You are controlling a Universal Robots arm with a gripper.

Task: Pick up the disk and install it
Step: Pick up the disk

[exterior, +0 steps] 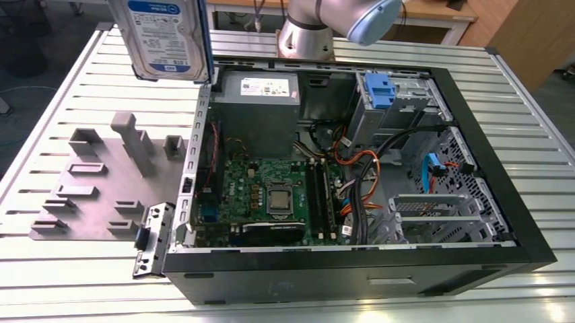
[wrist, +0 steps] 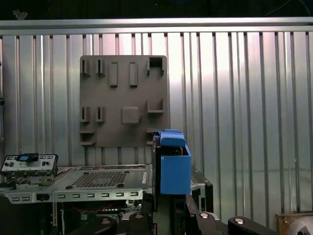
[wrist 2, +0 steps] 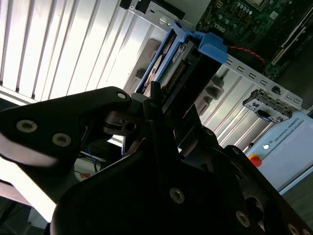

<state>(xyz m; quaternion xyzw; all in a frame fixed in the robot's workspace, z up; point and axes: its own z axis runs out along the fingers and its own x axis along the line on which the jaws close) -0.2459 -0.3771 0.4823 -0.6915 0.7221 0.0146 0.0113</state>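
The disk, a silver drive with a white-and-blue label in a blue carrier, hangs upright high above the table, over the computer case's far corner on the exterior view's left. In the second wrist view my gripper is shut on the disk, its black fingers clamping the drive's edge. The blue carrier shows edge-on in the first wrist view, just above the gripper body.
The open computer case lies on the slatted metal table, holding a motherboard, a grey power supply and a drive bay with a blue bracket. A grey fixture plate lies beside the case. The arm's base stands behind it.
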